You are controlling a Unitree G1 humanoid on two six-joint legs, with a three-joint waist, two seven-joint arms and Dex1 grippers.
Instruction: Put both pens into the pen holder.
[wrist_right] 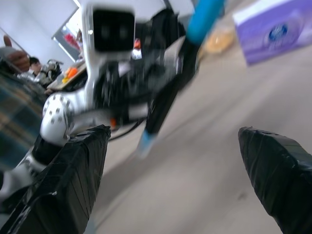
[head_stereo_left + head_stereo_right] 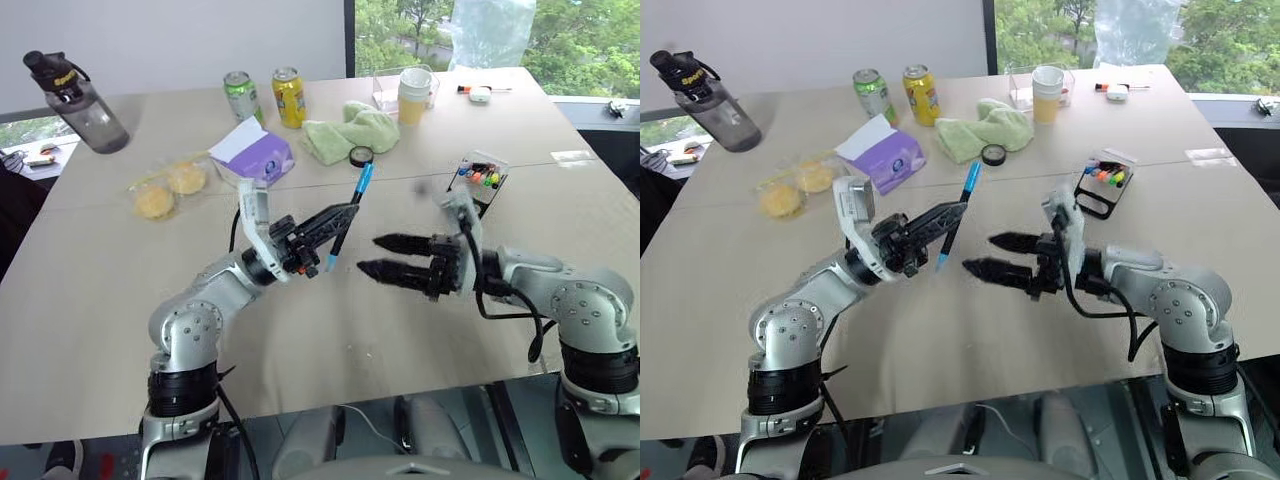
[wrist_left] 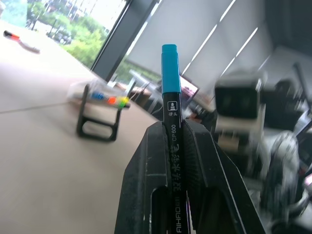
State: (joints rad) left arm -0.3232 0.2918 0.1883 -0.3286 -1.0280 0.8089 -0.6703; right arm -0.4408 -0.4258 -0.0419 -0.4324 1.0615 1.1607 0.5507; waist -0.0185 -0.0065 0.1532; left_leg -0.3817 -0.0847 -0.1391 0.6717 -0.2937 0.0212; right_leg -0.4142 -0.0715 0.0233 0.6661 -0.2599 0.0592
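Your left gripper (image 2: pixel 335 222) is clamped on the blue pen (image 2: pixel 349 216) around mid-barrel, holding it lifted off the table (image 2: pixel 120 300) and nearly upright, cap end up and leaning away from you, tip end hanging just below the fingers. Held that way, both ends stay free, which looks like a set-up for handing it over.

Your right gripper (image 2: pixel 385 256) faces it from just beside the pen, fingers spread wide with nothing between them, pointing at the pen's lower half. It seems ready to take the barrel there.

The holder (image 2: pixel 482 178) stands beyond the right gripper, well away from the pen and on the right arm's side, which would explain the handover. Its clear top shows several coloured caps: orange, green, red and blue. The blue pen is not in it yet.

Other containers sit farther from the pen: two cans (image 2: pixel 264 96), a dark bottle (image 2: pixel 78 101), a pale cup (image 2: pixel 414 95) and a clear box (image 2: pixel 385 96). Their contents cannot be made out.
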